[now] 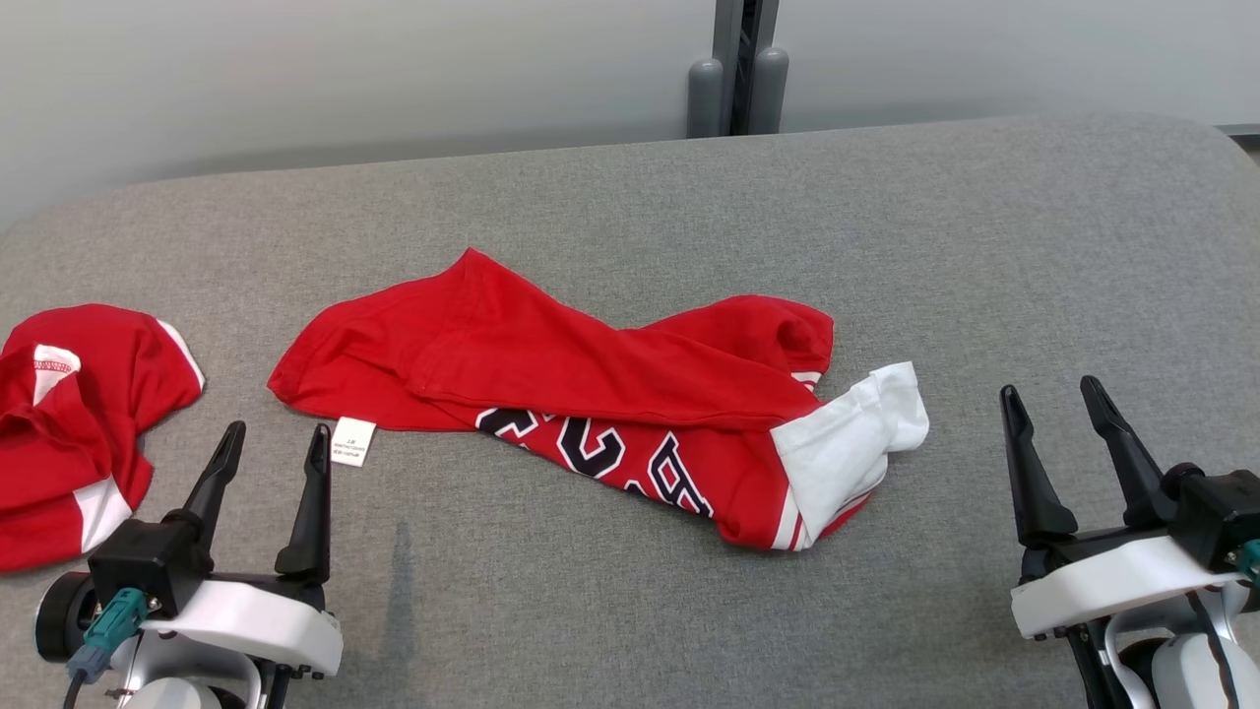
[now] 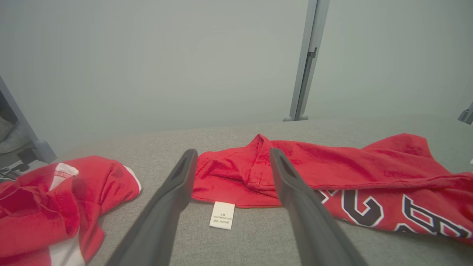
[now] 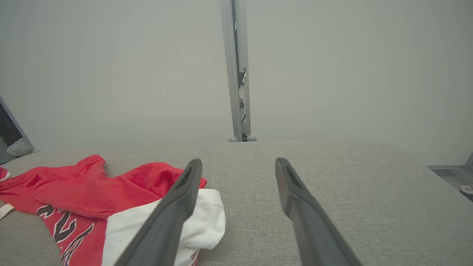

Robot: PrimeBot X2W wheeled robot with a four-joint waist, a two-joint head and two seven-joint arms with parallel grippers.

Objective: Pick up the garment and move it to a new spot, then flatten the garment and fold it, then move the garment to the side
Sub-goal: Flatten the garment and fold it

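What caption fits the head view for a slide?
Crumpled red-and-white lettered jersey on grey fabric tabletop; left gripper and right gripper flank it, jaws open.

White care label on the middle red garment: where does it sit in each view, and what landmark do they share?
Head view: white care label, lower left of centre.
Left wrist view: label, bottom centre.
Right wrist view: label, far left edge.
Shared landmark: grey post at the back.

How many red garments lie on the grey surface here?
2. The middle garment lies rumpled at centre; the left garment is bunched at the head view's left edge, partly cut off.
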